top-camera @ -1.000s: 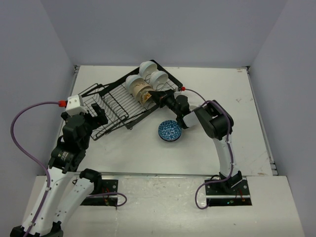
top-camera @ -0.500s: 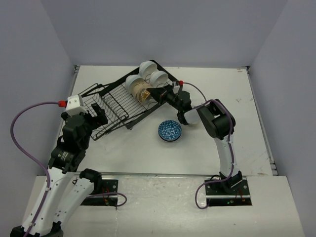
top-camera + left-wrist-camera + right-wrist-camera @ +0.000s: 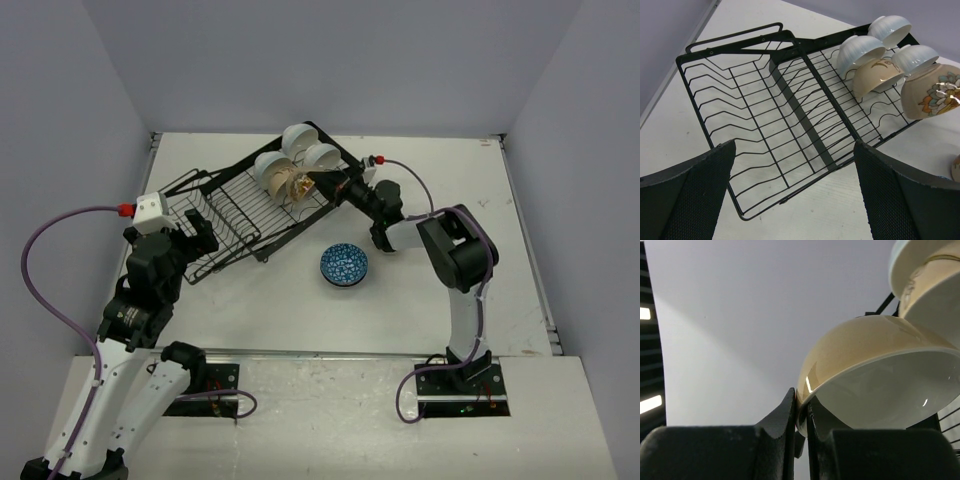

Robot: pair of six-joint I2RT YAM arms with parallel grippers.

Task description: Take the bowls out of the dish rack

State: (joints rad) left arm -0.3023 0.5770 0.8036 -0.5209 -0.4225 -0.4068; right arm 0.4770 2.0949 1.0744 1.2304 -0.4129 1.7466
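**Top view.** The long black wire dish rack (image 3: 230,215) lies diagonally, with white and tan ceramic bowls (image 3: 298,137) clustered at its 1 o'clock end. The right gripper (image 3: 801,402) pinches the rim of a glossy tan round bowl (image 3: 865,350) there. The left gripper (image 3: 794,150), jaws spread and empty, hovers over the rack's 8 o'clock end. A blue-and-white patterned bowl (image 3: 344,265) sits on the white table (image 3: 500,290), at 5 o'clock from the rack.

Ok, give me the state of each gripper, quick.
Left gripper: open, holding nothing.
Right gripper: closed on the rim of the beige bowl.
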